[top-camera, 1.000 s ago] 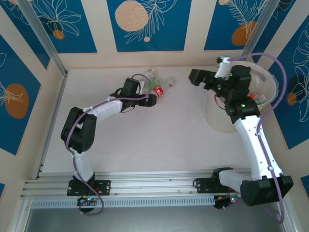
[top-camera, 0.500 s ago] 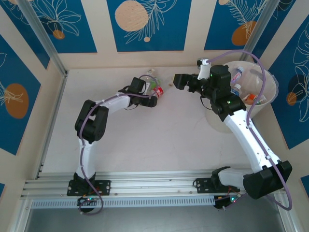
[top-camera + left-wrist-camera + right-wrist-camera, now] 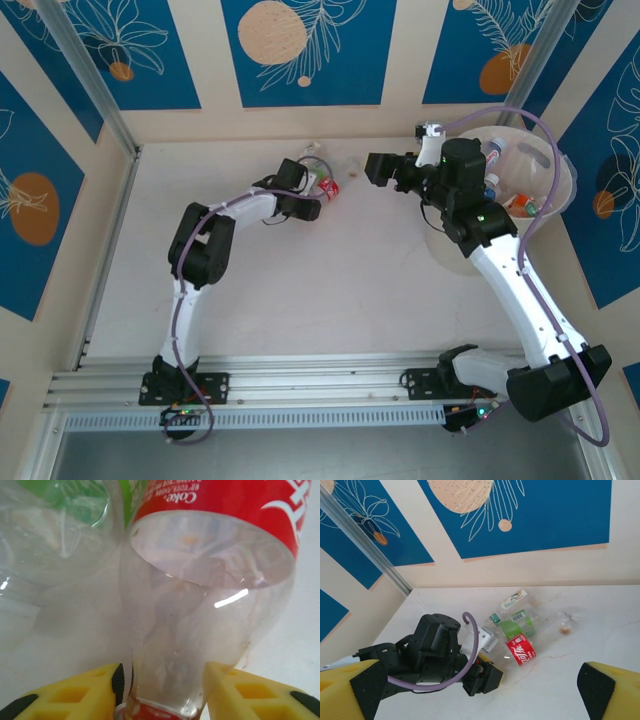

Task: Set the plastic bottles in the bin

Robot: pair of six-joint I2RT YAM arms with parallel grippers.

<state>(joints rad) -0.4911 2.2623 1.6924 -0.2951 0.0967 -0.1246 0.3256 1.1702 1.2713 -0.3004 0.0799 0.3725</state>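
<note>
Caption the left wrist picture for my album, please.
Left claw clamped around the neck of a red-labelled bottle, green-labelled bottle beside it.

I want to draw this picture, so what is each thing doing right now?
left gripper: shut on the red-label bottle at its neck.
right gripper: open, empty.
red-label bottle: lying down, gripped at its neck.
green-label bottle: lying down, against the red one.
bin: upright, bottles inside.
</note>
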